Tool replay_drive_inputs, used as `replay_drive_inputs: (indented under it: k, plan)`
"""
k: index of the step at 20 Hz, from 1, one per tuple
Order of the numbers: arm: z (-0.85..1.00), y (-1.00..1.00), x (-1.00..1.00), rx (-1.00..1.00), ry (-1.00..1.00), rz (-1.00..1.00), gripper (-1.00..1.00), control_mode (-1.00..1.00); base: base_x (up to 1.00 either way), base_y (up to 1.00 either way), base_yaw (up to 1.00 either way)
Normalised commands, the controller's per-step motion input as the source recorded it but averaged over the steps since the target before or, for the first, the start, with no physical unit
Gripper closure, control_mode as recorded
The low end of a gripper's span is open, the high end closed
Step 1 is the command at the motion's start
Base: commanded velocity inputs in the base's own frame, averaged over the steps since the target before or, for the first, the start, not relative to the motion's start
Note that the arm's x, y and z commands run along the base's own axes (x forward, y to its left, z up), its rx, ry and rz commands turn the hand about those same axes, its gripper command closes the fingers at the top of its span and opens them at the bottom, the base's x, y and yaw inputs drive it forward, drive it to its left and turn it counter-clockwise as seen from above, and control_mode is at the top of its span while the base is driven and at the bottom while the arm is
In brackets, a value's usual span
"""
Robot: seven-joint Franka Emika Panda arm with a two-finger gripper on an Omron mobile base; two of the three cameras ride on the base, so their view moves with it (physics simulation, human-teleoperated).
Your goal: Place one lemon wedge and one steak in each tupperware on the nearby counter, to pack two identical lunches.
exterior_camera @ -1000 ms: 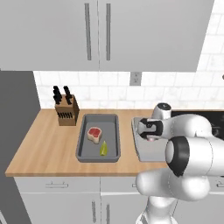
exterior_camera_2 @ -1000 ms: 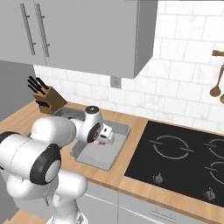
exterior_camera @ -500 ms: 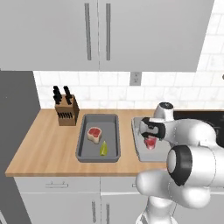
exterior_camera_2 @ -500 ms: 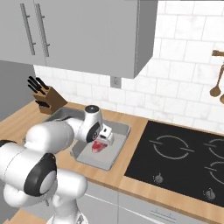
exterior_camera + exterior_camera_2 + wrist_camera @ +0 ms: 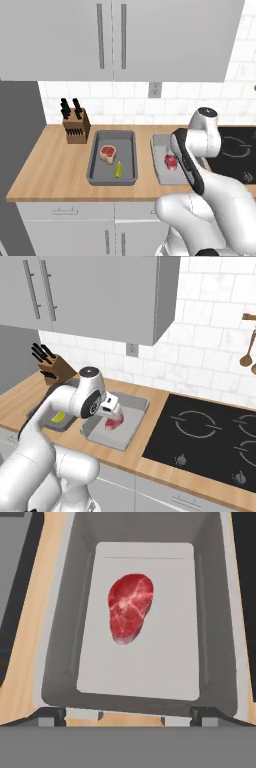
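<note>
Two grey trays sit side by side on the wood surface (image 5: 50,170), between the knife block (image 5: 75,127) and the black cooktop (image 5: 210,441). Taking the knife block as the landmark: the left tray (image 5: 112,157) lies just beside it, on the cooktop side, and holds a steak (image 5: 107,152) at the end nearer the wall and a yellow-green lemon wedge (image 5: 118,170) at the end nearer the front edge. The two pieces lie close together but apart. In the right base view the wedge (image 5: 59,416) shows past the arm's elbow.

The right tray (image 5: 159,150) is farther from the knife block, next to the cooktop, with a narrow strip of surface between the two trays. A second steak (image 5: 114,422) lies flat on its pale floor, roughly central, clear of the walls. In the hand view this steak (image 5: 130,607) sits a little above the middle of the tray (image 5: 65,637), red and marbled, untouched by the fingertips.

The gripper (image 5: 111,406) hangs over the right tray, above that steak and not touching it. Its fingertips (image 5: 51,714) show spread wide at the bottom corners of the hand view, so the jaws stand well apart with nothing between them.
</note>
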Motion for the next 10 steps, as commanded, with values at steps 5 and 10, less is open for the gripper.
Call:
replay_drive_inputs:
  k: [5,10]
  plan:
    - [0.47,0.31,-1.0,-0.04,-0.04,0.02,-1.0,-1.0,0.0,0.0,0.0]
    - [0.33,0.08,-1.0,0.0,-0.12,0.0,-1.0,-1.0,0.0,0.0,0.0]
